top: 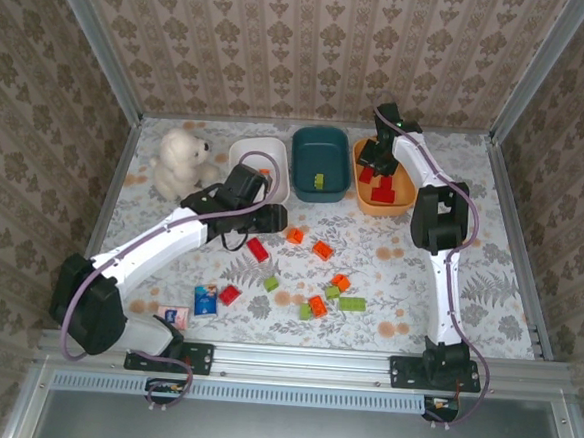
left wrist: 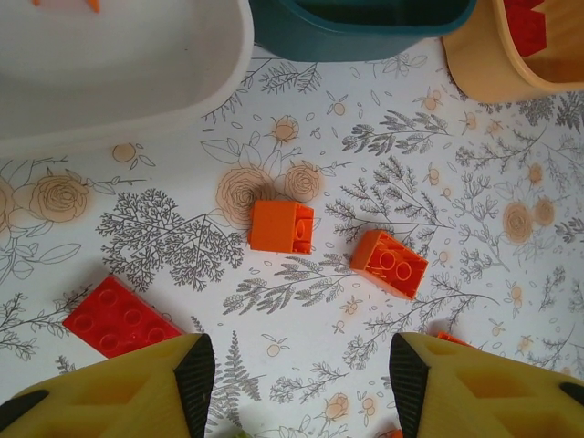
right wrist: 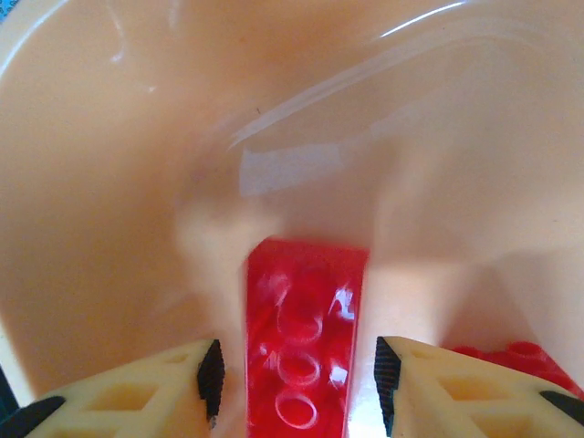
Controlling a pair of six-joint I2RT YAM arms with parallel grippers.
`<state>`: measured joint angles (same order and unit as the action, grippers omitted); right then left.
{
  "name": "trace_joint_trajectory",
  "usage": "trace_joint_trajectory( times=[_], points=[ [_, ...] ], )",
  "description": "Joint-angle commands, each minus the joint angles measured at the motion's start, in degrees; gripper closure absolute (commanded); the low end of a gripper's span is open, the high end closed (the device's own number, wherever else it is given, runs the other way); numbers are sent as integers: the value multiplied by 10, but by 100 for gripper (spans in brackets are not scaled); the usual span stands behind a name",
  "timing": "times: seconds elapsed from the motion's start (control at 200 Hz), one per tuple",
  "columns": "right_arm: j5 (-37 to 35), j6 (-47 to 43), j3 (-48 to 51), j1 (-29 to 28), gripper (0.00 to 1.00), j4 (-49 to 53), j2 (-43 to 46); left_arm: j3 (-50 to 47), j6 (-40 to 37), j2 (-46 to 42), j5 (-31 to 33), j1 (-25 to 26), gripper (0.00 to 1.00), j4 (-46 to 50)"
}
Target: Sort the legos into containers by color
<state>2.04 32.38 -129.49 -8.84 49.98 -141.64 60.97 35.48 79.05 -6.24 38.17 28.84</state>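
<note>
First, for the left gripper (left wrist: 297, 365): hangs about half open over the floral table (left wrist: 456, 228), grips nothing, faces a red brick (left wrist: 119, 318) and two orange bricks (left wrist: 281, 226). Beyond, in a row: white tub (left wrist: 119, 82), teal tub (left wrist: 356, 36), orange tub (right wrist: 119, 182). For the right gripper (right wrist: 297, 374): sits inside the orange tub, parted, slim gaps either side of a blurred red brick (right wrist: 306, 347), clamps nothing.

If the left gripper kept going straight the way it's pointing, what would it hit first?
Probably the small square orange plastic brick, centred ahead of the left gripper and its open jaws. Depth is unclear, so it may touch the floral tablecloth just short of it.
</note>
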Motion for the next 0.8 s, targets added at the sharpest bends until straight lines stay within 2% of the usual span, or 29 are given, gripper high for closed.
trace_joint_trajectory(
  times=[0.0,0.08,0.26,0.375,0.475,0.625,0.795],
  points=[
    [7,-12,-16,-1,45,17,34,26,-29,1,1,2,43,19],
    [4,-13,-16,-1,41,11,63,41,-35,3,0,2,43,24],
    [-1,-15,-11,-6,42,2,143,78,-63,10,-4,2,43,48],
    [-8,-28,36,-23,42,-21,225,99,-84,9,-4,2,43,67],
    [-6,-43,123,-45,42,-58,324,114,-99,10,-4,2,44,83],
    [0,-40,306,-82,42,-102,493,115,-106,9,-10,7,45,86],
    [-2,-31,499,-137,41,-106,685,99,-91,14,1,18,45,86]
  ],
)
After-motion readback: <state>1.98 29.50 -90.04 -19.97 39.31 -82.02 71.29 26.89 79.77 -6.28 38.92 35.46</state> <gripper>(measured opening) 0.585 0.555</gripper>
